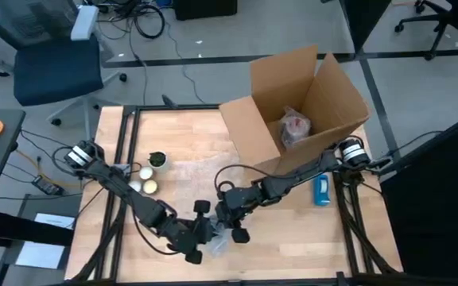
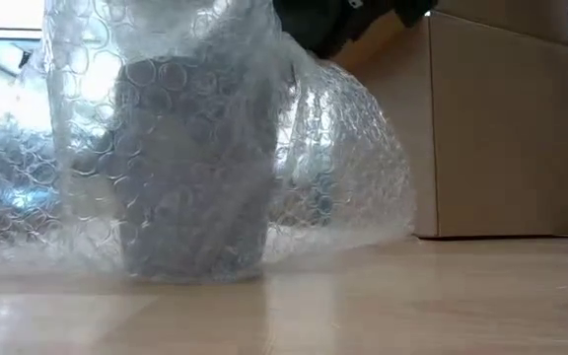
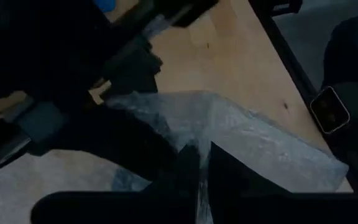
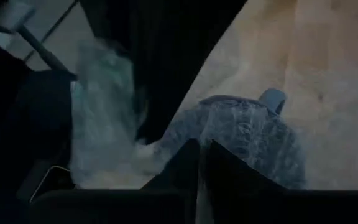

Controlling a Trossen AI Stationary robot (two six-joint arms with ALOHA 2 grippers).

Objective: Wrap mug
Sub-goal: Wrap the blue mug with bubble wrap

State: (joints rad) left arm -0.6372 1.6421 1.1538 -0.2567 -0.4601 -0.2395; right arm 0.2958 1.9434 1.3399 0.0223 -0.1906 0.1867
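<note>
While the mug (image 2: pixel 193 168) stands upright near the table's (image 1: pixel 293 238) front edge, loosely swathed in bubble wrap (image 2: pixel 333 158), my left gripper (image 3: pixel 202 163) and right gripper (image 4: pixel 199 155) each pinch the film shut. I judge the mug rigid and breakable, the wrap light, limp and slippery, so hold it by its edges

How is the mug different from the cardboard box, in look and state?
The mug is dark, rounded and covered in bubble wrap; the cardboard box is tan, flat-sided and uncovered. The box looks much larger and stands open at the top; the mug stands upright. Both rest on the wooden table.
</note>
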